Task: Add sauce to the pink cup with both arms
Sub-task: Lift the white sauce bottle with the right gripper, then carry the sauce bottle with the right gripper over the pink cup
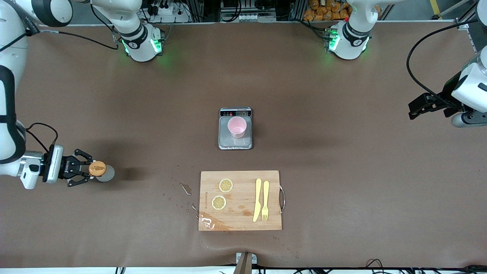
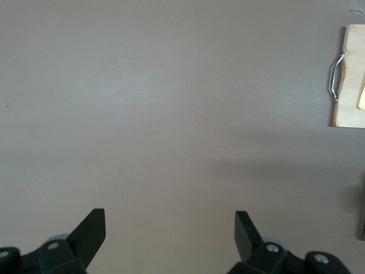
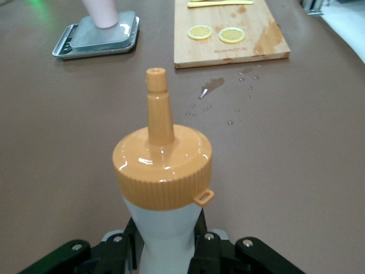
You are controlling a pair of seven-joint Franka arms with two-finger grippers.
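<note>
The right gripper (image 1: pixel 88 172) is clamped on the bottle (image 1: pixel 101 171) low at the right arm's end of the table (image 1: pixel 342 152), holding the pale body under the orange cap (image 3: pixel 162 166). That body looks soft and light, so a hard squeeze could squirt early. The left gripper (image 2: pixel 170 234) waits over bare table, jaws wide and empty. The cup (image 1: pixel 237 126) stands on the scale (image 1: pixel 235 142) mid-table, light and easily tipped.

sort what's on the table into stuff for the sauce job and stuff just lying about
For the job: sauce bottle, gripped by the right hand; pink cup on the scale; left hand, open, waiting.

Lying about: cutting board, two lemon slices, knife, fork.
</note>
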